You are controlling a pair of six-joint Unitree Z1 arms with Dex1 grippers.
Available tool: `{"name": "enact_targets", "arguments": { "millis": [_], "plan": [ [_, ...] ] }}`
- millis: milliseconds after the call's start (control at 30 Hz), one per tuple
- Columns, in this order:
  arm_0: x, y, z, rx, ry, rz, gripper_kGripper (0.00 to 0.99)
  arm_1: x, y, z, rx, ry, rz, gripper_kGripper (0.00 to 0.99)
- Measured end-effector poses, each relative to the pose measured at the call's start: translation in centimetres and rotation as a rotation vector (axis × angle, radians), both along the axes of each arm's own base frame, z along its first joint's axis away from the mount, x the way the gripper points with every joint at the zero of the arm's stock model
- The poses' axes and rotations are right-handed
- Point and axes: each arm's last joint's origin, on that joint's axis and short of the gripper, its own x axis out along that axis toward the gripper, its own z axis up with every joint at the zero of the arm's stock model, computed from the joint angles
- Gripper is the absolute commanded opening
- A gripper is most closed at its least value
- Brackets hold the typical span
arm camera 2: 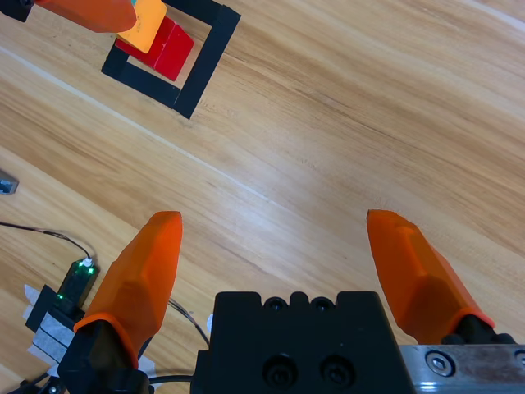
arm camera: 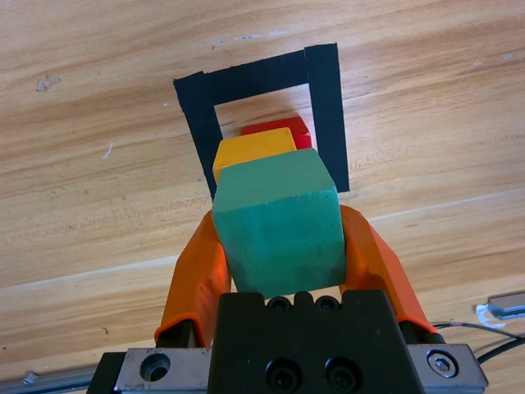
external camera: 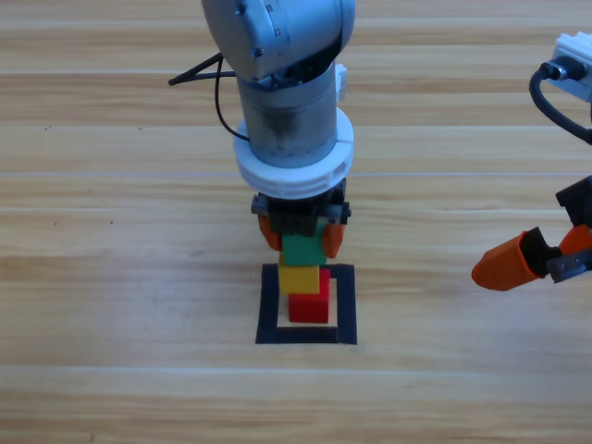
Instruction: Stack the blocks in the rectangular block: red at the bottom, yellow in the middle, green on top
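Wooden table (external camera: 111,277), centre of frame: black tape outline (external camera: 268,310) enclosing red cube (external camera: 310,305), yellow cube (external camera: 299,277) stacked on it. Left gripper (external camera: 302,233) clamped on green cube (arm camera: 279,222), flat sides, just above yellow. Light, rigid, matte; probably grips securely on opposite faces. Right gripper (external camera: 536,264) parked right edge, jaws spread, empty.

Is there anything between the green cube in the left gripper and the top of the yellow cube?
Nothing visible. The left gripper holds the green cube directly over the yellow cube, which sits on the red cube inside the tape square. The right gripper waits open at the right edge.
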Motion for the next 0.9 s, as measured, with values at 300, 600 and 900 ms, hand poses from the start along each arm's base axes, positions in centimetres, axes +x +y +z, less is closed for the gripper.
{"name": "enact_targets", "arguments": {
  "millis": [300,600,900],
  "plan": [
    [0.0,0.0,0.0,0.003,-0.004,0.0,0.258,0.0,0.0,0.0,0.001,-0.001,0.0,0.99],
    [-0.6,-0.6,0.2,-0.001,-0.012,0.001,0.99,0.1,0.1,-0.1,-0.011,-0.013,0.031,0.99],
    [-1.1,-1.0,0.2,0.002,-0.019,-0.002,0.99,0.2,1.0,-0.9,-0.051,-0.036,0.036,0.99]
  ]
}}
